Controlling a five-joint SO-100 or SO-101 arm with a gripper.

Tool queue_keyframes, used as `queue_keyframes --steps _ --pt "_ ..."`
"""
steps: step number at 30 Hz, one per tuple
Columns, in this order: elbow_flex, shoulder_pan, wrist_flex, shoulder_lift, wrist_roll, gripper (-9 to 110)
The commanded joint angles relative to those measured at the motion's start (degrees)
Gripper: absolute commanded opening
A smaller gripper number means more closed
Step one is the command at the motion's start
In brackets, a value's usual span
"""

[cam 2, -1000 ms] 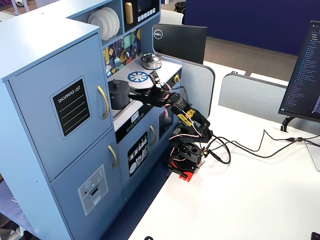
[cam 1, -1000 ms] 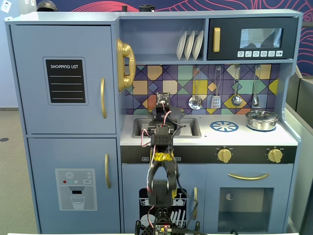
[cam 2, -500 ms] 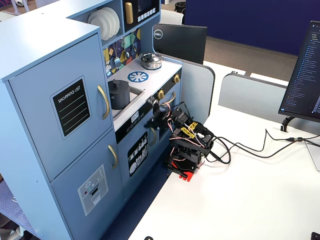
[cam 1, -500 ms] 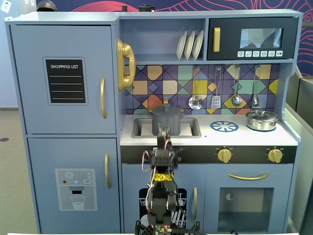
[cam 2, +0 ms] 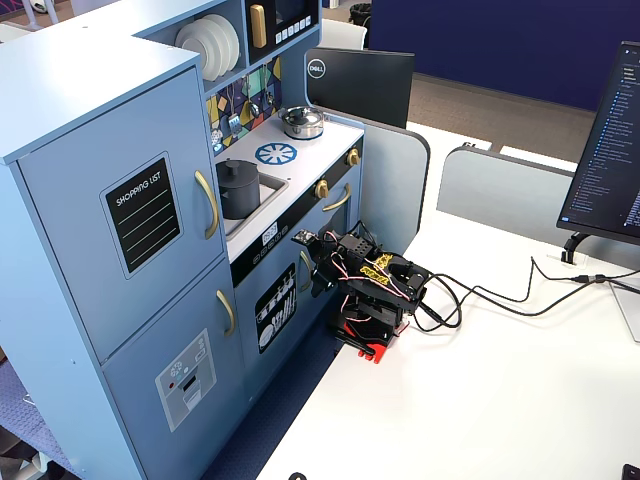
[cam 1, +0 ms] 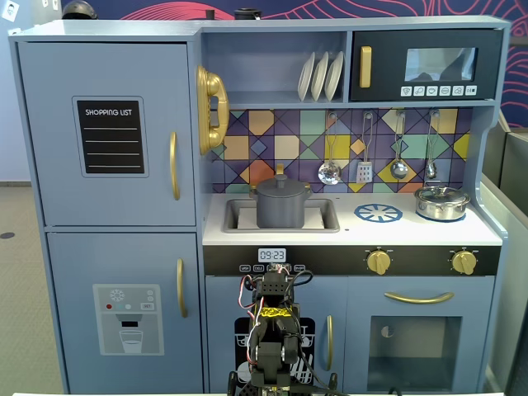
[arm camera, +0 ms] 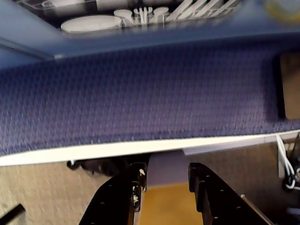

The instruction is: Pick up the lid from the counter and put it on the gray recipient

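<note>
The gray recipient (cam 1: 280,210) is a matte dark gray pot standing in the sink (cam 1: 323,216) of the toy kitchen; it also shows in the other fixed view (cam 2: 238,193). The lid (cam 1: 280,185), a dark gray disc with a small knob, lies on top of this pot and closes it (cam 2: 235,165). My arm (cam 1: 272,330) is folded low on the white table in front of the kitchen, well below the counter. My gripper (arm camera: 165,171) is open and empty, pointing down past the table edge (arm camera: 93,152) at the blue carpet.
A shiny silver pot with its own lid (cam 1: 441,202) stands on the counter's right side. Utensils (cam 1: 363,169) hang on the tiled back wall. On the table are cables (cam 2: 500,295) and monitors (cam 2: 610,150). The kitchen's cupboard front (cam 2: 280,310) is just ahead of the arm.
</note>
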Motion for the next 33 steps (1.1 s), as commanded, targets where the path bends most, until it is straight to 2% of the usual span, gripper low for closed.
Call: queue_keyframes --steps 1,5,7,33 --pt "-0.9 0.4 7.5 0.4 0.9 0" --pt "-0.9 0.4 13.1 0.4 0.6 1" --pt "-0.9 -0.1 13.3 0.4 3.6 2" --pt "-0.9 0.6 13.3 0.4 3.6 5"
